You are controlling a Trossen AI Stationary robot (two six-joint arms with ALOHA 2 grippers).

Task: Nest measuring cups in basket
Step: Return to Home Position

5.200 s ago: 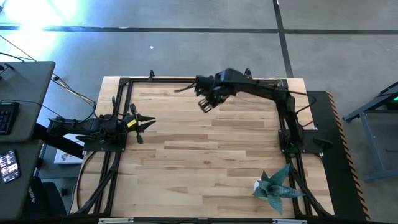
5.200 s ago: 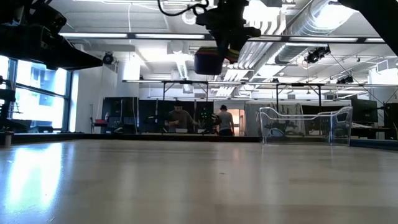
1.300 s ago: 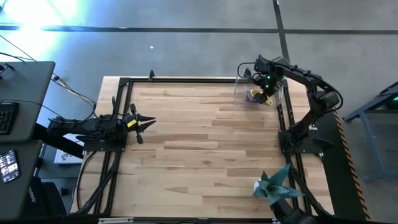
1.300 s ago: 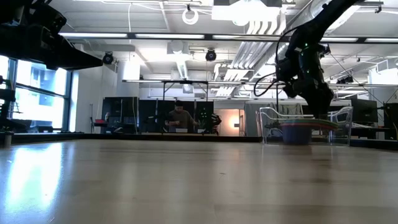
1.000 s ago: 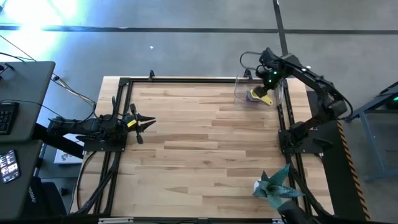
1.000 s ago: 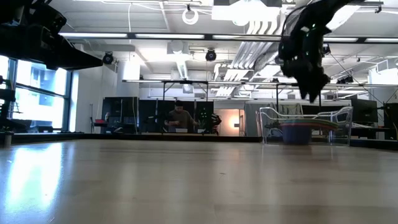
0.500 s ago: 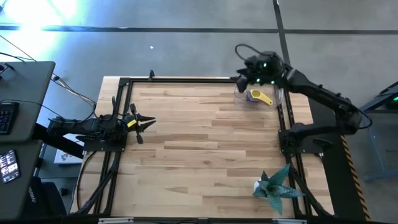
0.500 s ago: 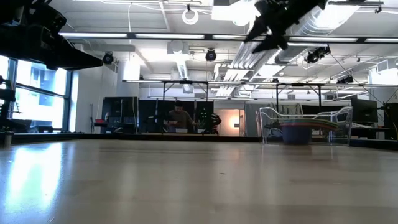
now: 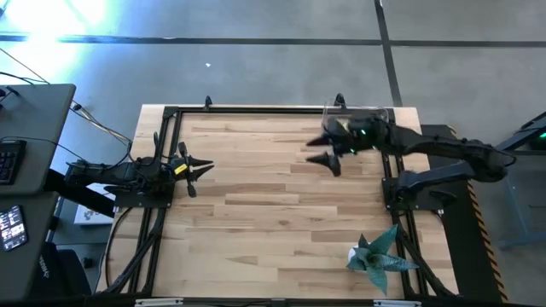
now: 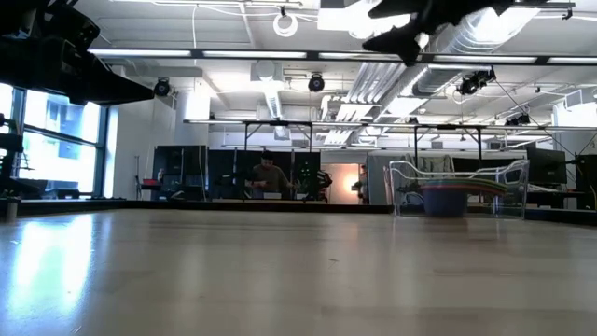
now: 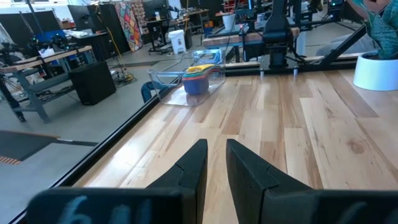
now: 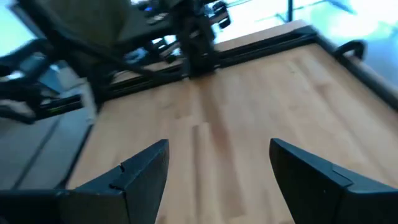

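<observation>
So the right arm [image 9: 426, 145] is stretched out high over the far right part of the desk [image 9: 256, 205], and the right jaws are spread wide with nothing between them. In the wrist view both fingers [image 12: 146, 171] sit well apart, with only bare wood showing in the gap. The measuring cups [image 10: 446, 199] are nested into one stack with the blue one on the outside at the bottom, and that stack is standing inside the basket [image 10: 403, 185]. From the right jaws, the basket is behind the tips, back toward the wrist. From above it's mostly tucked under that arm, so the cups can't be made out there. Level across the desk, the right jaws hang high up near the top, well apart from the basket and clear of its rim. The left arm [image 9: 128, 175] is parked at the left edge by the black frame [image 9: 256, 108]. The left jaws are narrow, just a thin slit between the fingers [image 11: 189, 168] and nothing in it. The basket is far ahead of those jaws, all the way across the desk. The teal spiky plant [image 9: 375, 254] in its white pot sits near the right corner, well off to the side of both sets of jaws. One person [image 10: 269, 175] is visible way back in the room.
</observation>
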